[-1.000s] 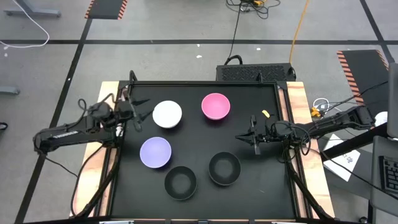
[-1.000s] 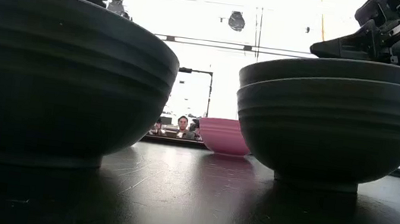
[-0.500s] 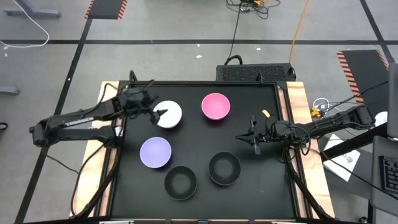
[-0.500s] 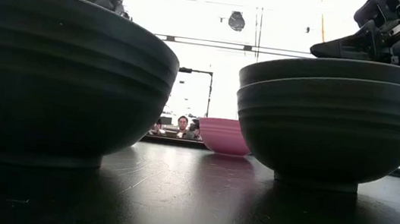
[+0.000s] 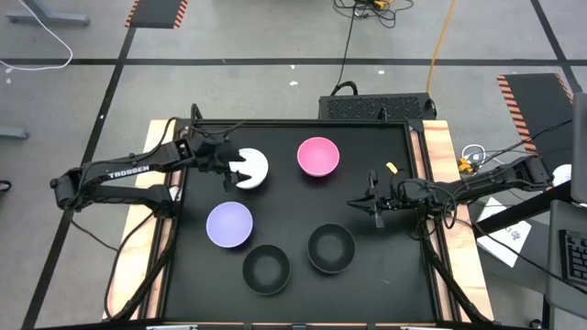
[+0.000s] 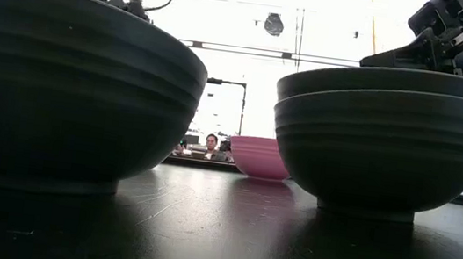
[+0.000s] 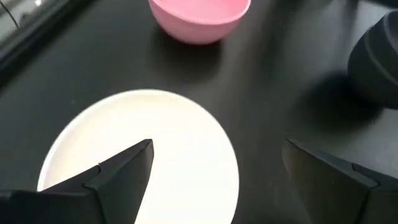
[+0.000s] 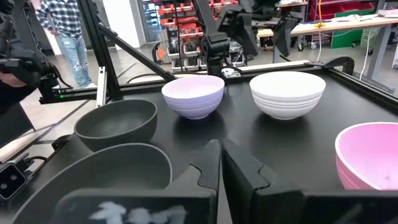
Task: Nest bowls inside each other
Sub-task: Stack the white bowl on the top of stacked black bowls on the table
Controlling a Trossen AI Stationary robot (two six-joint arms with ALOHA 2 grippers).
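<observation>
Nearest the table's front edge sit a single black bowl [image 5: 266, 269] and, just beside it, a black stack [image 5: 331, 248]; the low view shows two rims there, one black bowl nested in another. Behind them the purple bowl [image 5: 228, 225] stands alone. Right gripper [image 5: 375, 207] hangs mid-table on the right, fingers pinched together, holding nothing, waiting. Farther back, left gripper [image 5: 235, 167] hovers over the near-left rim of the white bowl [image 5: 252, 169], fingers spread wide; wrist view shows one finger [image 7: 124, 171] above the bowl's inside, the other out over bare table [image 5: 293, 220]. Pink bowl [image 5: 318, 157] sits farthest, apart. Step in hand looks like picking up the white bowl. Next: lower until the rim is between the fingers, then pinch.
</observation>
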